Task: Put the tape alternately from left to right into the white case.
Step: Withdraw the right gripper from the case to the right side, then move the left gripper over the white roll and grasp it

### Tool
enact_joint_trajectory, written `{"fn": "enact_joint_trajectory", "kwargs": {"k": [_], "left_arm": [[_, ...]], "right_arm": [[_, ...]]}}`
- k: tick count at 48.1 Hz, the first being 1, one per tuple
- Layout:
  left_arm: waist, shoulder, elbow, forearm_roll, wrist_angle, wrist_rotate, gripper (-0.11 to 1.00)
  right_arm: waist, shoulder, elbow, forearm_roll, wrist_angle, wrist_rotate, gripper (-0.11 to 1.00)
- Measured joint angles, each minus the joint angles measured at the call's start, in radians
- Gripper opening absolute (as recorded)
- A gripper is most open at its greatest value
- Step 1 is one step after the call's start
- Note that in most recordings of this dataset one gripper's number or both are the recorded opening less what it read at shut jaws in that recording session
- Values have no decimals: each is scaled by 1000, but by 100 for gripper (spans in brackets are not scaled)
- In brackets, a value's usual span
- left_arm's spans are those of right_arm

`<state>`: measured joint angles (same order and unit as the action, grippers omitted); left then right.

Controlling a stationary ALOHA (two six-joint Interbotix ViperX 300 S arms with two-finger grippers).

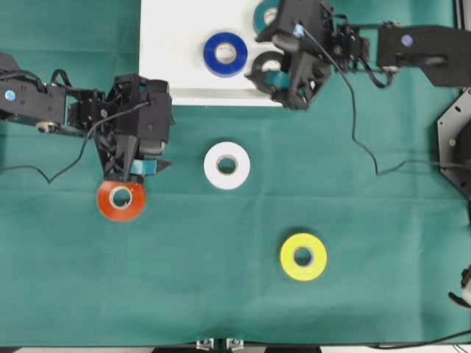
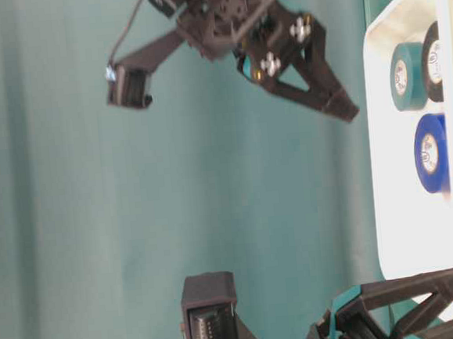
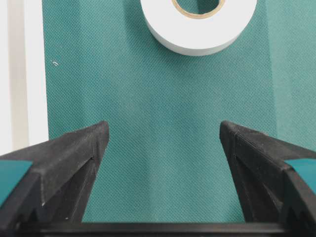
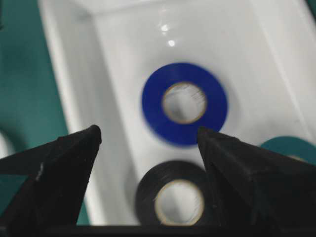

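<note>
Tape (image 1: 227, 165) rolls: light, rigid rings, so pinch across the rim; both grippers (image 1: 140, 170) (image 1: 274, 77) open, empty.

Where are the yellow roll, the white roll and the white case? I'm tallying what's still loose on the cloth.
yellow roll (image 1: 303, 257): overhead view, on its yellow ring face, left of the core.
white roll (image 1: 227, 165): overhead view, on its white ring face, just above the core hole.
white case (image 1: 173, 44): overhead view, on bare floor left of the blue roll.
</note>
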<state>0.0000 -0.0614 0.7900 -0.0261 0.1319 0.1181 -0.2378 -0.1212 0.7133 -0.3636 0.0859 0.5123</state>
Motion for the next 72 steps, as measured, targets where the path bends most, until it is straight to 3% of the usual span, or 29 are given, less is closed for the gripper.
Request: {"fn": "enact_joint_trajectory", "kwargs": {"k": [39,56,72], "left_arm": [[0,0,-2,0,0,-15,74],[0,0,-2,0,0,-38,74],[0,0,-11,0,0,-41,74]], "right_arm": [[141,-141,224,2,-60,2,85],[210,-160,264,0,-80,2,85],[215,-160,270,0,-94,2,85]]}}
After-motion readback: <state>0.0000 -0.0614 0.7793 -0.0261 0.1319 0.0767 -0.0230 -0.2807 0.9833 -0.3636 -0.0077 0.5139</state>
